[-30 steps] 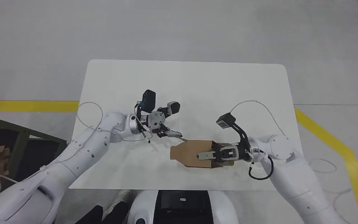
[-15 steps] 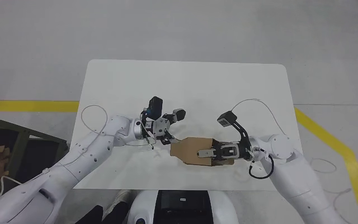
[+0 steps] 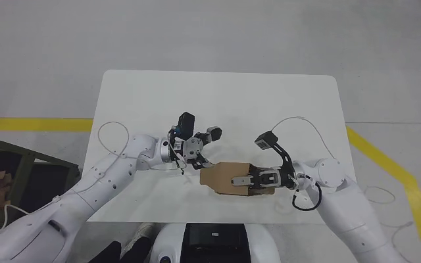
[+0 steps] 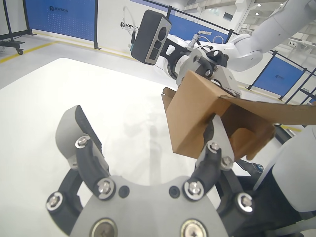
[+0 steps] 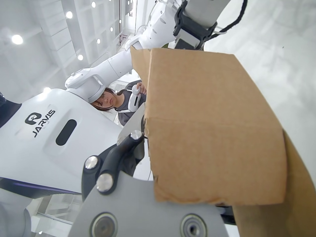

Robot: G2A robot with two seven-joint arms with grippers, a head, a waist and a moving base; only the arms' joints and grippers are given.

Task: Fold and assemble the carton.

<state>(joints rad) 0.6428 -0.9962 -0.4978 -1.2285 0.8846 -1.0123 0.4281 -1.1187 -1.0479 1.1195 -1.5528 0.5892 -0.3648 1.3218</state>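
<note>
- The carton (image 3: 227,177) is held over the front part of the white table (image 3: 263,98), pinched by the right gripper (image 3: 245,180).
- The left gripper (image 4: 144,122) is spread, with one finger set against the carton's end.
- A grey floor (image 3: 197,33) with a yellow line (image 3: 39,123) is seen around the table, and blue barrier panels (image 4: 61,13) behind it.

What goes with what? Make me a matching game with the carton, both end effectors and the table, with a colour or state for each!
Things:
1. carton
2. left end effector
3. right end effector
4. table

Colour or state:
A. white
B. shut on the carton
C. brown
D. open

Pairs: 1-C, 2-D, 3-B, 4-A
</note>
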